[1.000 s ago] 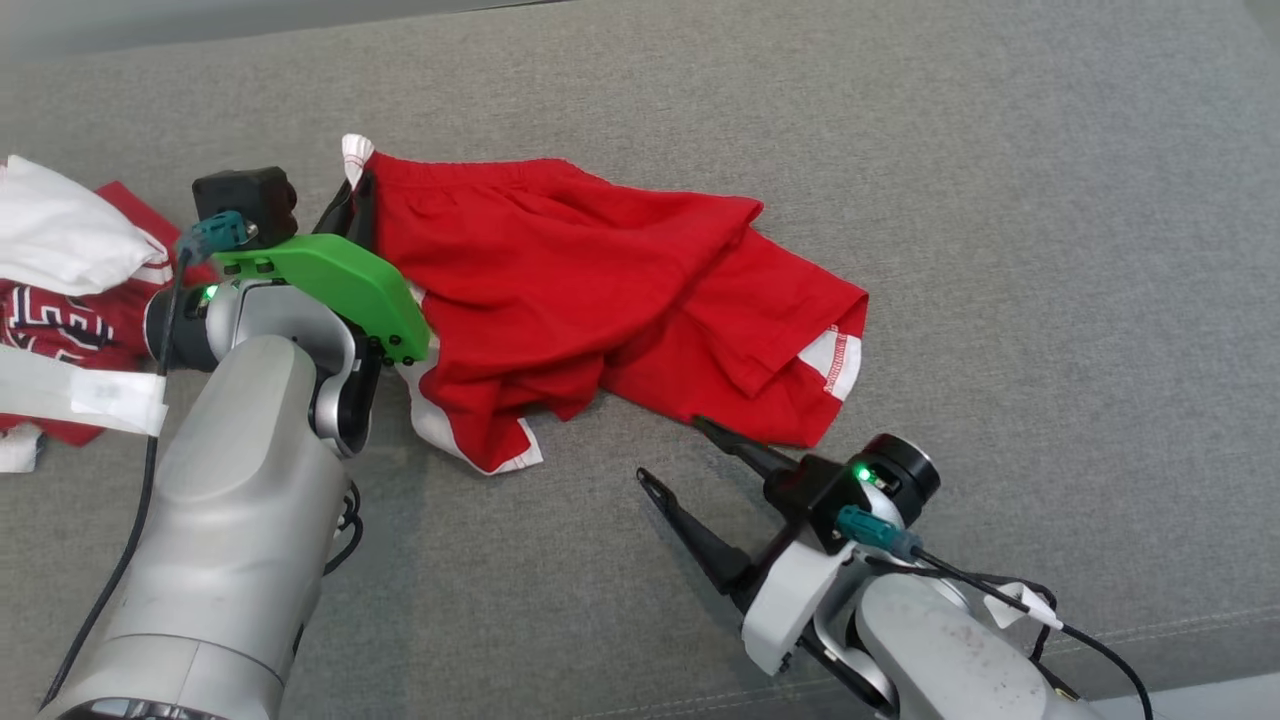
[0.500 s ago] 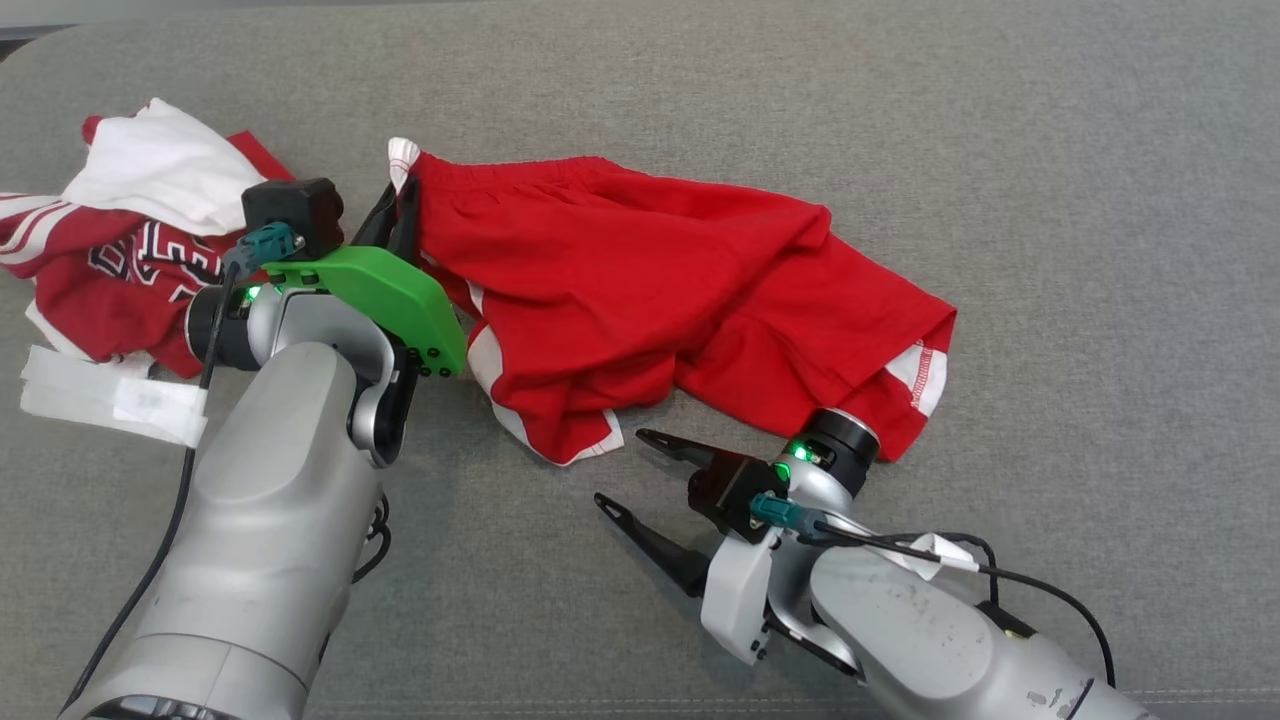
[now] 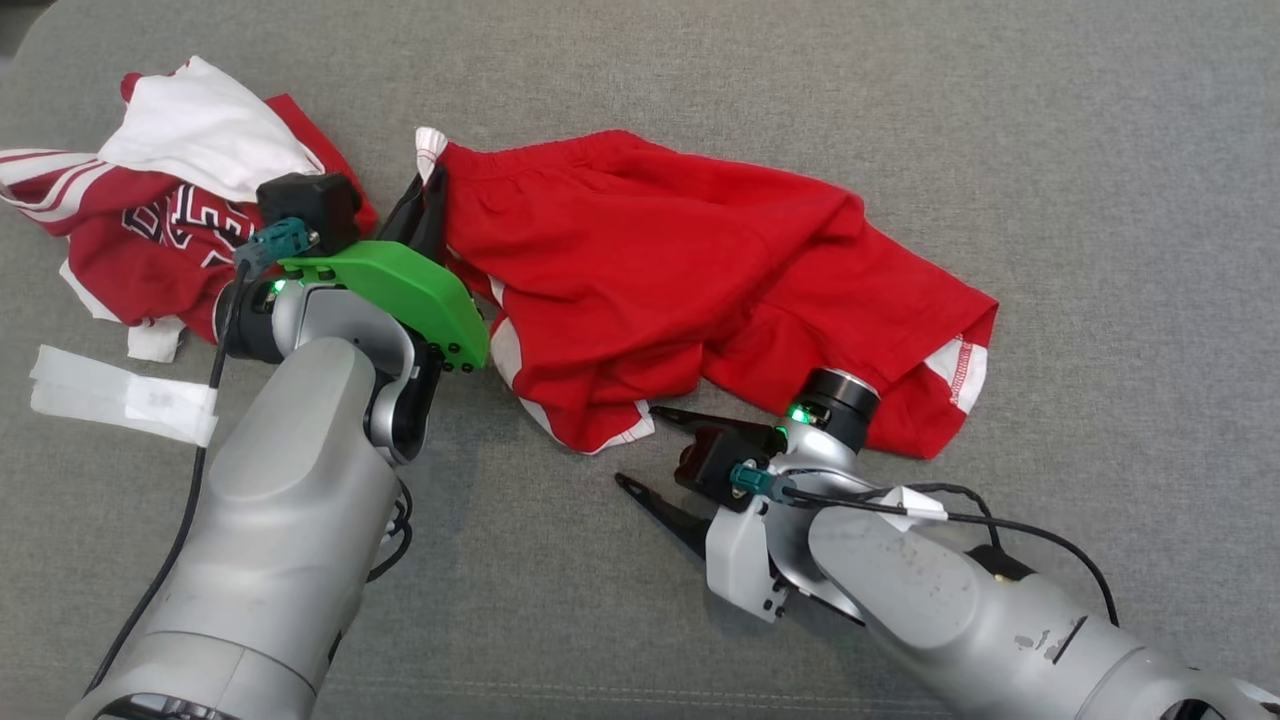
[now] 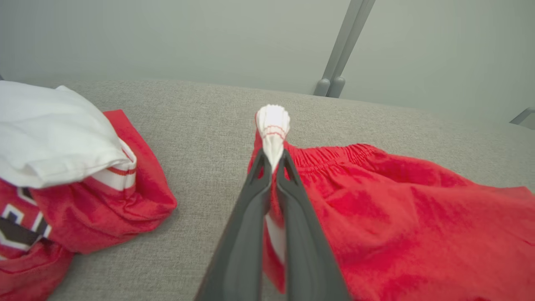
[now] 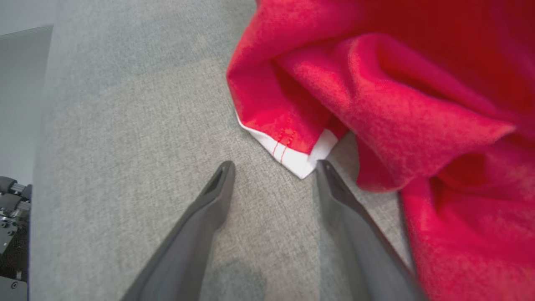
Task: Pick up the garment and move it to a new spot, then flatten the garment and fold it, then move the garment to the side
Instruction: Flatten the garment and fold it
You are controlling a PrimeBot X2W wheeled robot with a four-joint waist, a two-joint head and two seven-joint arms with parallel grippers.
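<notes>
Two-fingered left tool, angled low, pinches shorts.

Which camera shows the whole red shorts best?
The head view: the red shorts show almost whole, waistband to leg hems. The left wrist view shows their waistband corner pinched in the left jaws; the right wrist view, a white hem corner by the open right jaws.
</notes>
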